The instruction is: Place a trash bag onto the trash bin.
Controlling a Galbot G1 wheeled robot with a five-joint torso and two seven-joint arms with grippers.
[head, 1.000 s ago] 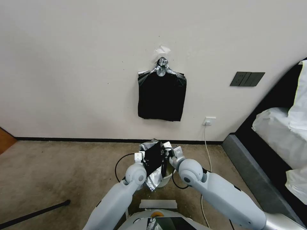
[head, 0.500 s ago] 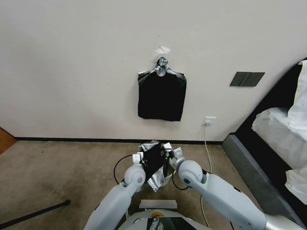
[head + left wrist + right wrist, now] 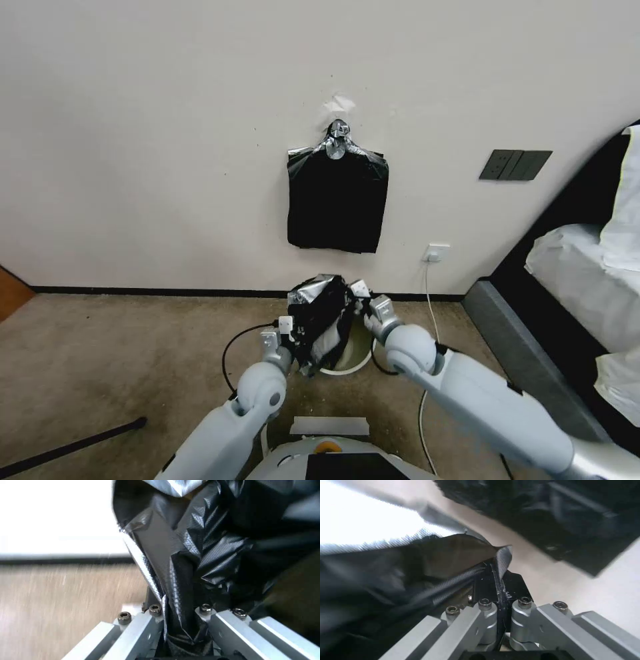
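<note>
On the wall hangs a clipped bundle of black bags (image 3: 337, 203); below, the trash bin (image 3: 357, 360) stands on carpet. Above its rim the trash bag (image 3: 321, 319) stretches between left gripper (image 3: 291, 331) and right gripper (image 3: 360, 301), each clamped on an edge

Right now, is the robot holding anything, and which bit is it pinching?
Yes. Both grippers hold the trash bag above the trash bin: the left gripper pinches one edge, the right gripper the other.

Both end effectors, left (image 3: 291, 331) and right (image 3: 360, 301), moved up; crinkly black plastic trash bag (image 3: 323, 319) apparently stretched wider; round cream-white bin (image 3: 347, 363) now exposed.
</note>
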